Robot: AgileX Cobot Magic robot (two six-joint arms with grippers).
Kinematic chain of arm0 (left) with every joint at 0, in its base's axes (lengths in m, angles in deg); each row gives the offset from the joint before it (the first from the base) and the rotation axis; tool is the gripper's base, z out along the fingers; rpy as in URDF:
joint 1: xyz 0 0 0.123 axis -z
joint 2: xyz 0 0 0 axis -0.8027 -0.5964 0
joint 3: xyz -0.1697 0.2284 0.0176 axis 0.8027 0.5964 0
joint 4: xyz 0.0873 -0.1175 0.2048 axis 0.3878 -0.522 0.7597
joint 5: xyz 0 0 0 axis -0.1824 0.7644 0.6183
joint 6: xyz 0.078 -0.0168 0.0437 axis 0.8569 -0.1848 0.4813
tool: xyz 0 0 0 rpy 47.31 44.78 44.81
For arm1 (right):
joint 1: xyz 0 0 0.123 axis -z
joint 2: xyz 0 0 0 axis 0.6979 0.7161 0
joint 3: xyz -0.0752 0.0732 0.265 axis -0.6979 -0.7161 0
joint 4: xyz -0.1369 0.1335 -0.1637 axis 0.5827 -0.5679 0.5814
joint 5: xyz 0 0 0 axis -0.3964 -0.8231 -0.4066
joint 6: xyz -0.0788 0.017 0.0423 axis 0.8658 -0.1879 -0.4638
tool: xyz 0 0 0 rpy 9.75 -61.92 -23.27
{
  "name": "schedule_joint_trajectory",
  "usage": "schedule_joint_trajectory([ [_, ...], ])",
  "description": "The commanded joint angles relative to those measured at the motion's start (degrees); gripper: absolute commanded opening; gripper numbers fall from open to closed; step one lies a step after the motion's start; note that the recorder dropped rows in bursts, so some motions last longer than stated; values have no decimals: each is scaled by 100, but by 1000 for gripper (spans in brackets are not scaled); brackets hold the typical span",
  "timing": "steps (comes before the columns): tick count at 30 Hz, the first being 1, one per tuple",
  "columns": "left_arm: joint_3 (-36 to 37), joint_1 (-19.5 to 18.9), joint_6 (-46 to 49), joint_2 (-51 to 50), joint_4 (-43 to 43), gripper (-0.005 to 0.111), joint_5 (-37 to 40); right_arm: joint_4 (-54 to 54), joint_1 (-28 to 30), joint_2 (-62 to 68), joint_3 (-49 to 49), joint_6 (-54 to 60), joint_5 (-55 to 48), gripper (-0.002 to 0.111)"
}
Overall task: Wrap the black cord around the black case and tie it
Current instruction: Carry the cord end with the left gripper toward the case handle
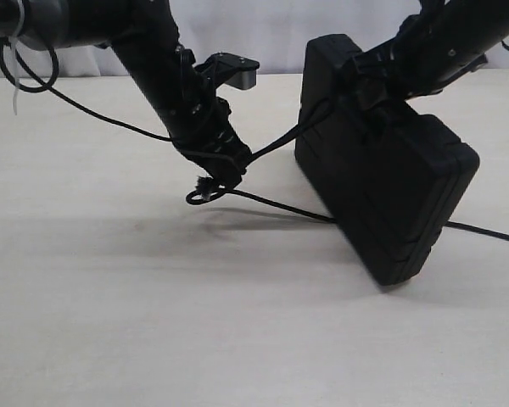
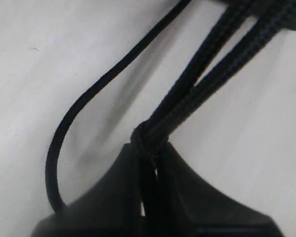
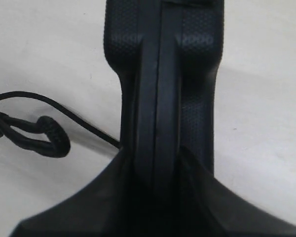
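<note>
The black case (image 1: 382, 182) stands tilted on one corner on the pale table, held up by my right gripper (image 1: 356, 72), which is shut on its upper edge (image 3: 160, 163). The black cord (image 1: 280, 208) runs under the case, loops at the left, and comes out again at the right (image 1: 492, 233). My left gripper (image 1: 225, 165) is shut on two braided strands of the cord (image 2: 150, 143), which stretch taut toward the case. A knotted frayed end (image 1: 205, 185) hangs just below those fingers. In the right wrist view a doubled loop of cord (image 3: 42, 136) lies beside the case.
The pale table (image 1: 153, 322) stretches wide in front and to the left. A thin black robot cable (image 1: 85, 106) with white zip ties trails from the left arm across the back left. A white backdrop stands behind the table.
</note>
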Motion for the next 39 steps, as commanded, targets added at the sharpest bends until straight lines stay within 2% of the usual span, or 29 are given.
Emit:
schedule_joint_trajectory([
  [1,-46,10,-96,-4,-206,0,26,-57,4,136,-153,71,-534,4],
  [6,-46,10,-96,-12,-484,0,-55,-190,4,136,-153,117,-572,4],
  [10,-46,10,-96,-12,-477,0,-33,-477,4,136,-153,352,-572,4],
  [25,-46,10,-331,-340,-492,0,-47,-488,4,136,-153,465,-583,4],
  [30,-76,10,-331,-340,-729,0,-289,-488,4,136,-153,499,-583,4],
  [39,-314,61,-198,-340,-1143,0,-245,-527,4,136,-153,773,-583,4],
])
